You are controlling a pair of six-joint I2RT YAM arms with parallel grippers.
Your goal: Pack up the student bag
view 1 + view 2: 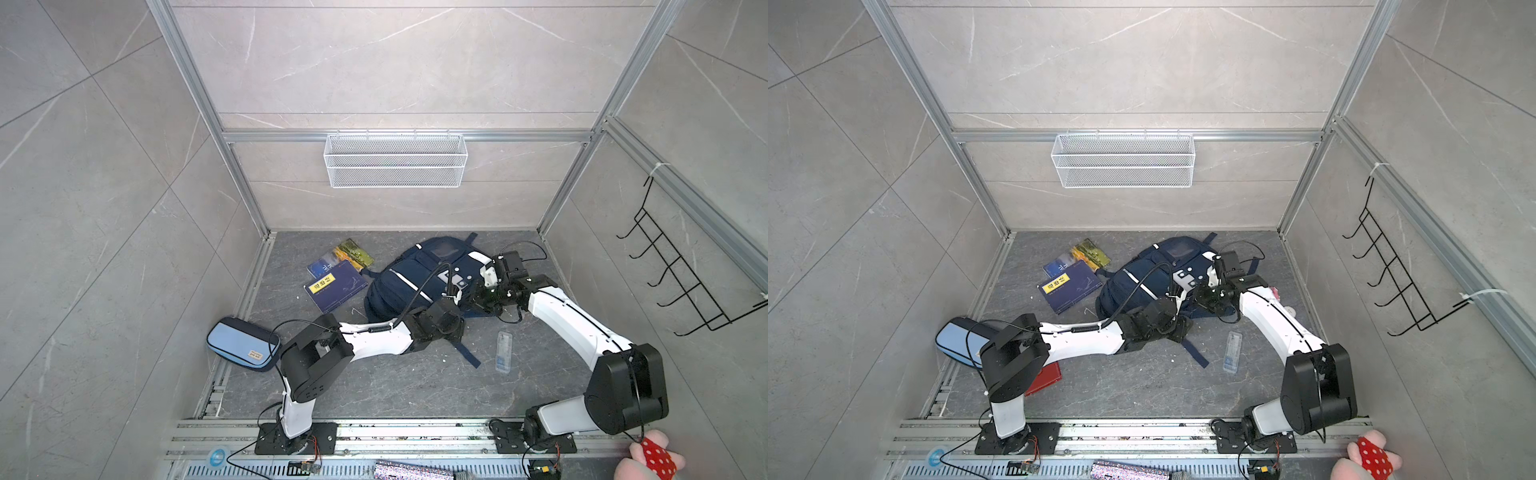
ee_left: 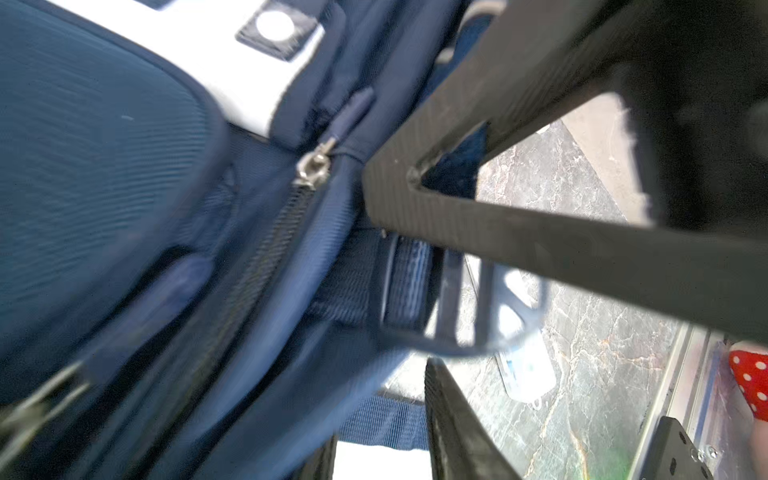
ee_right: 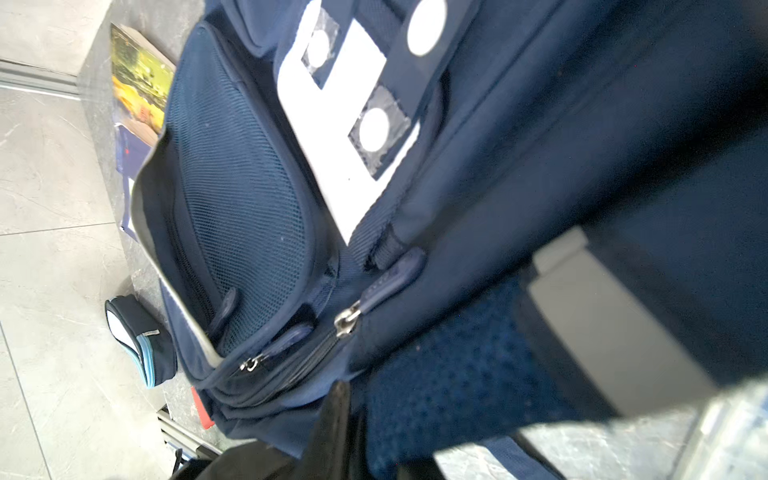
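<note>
Dark marbled tabletop (image 1: 374, 386), navy student bag (image 1: 415, 282) lying flat on it, long axis running away from the arms. Right gripper (image 1: 482, 296) looks clamped on its near edge. Left gripper (image 1: 452, 300), jaws apart, sits farther from the metal zip slider (image 2: 311, 168), which is just beside the right gripper's fingertip.

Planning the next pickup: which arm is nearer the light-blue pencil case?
Left arm: elbow beside the pencil case; right arm across the floor, at the student bag.
</note>
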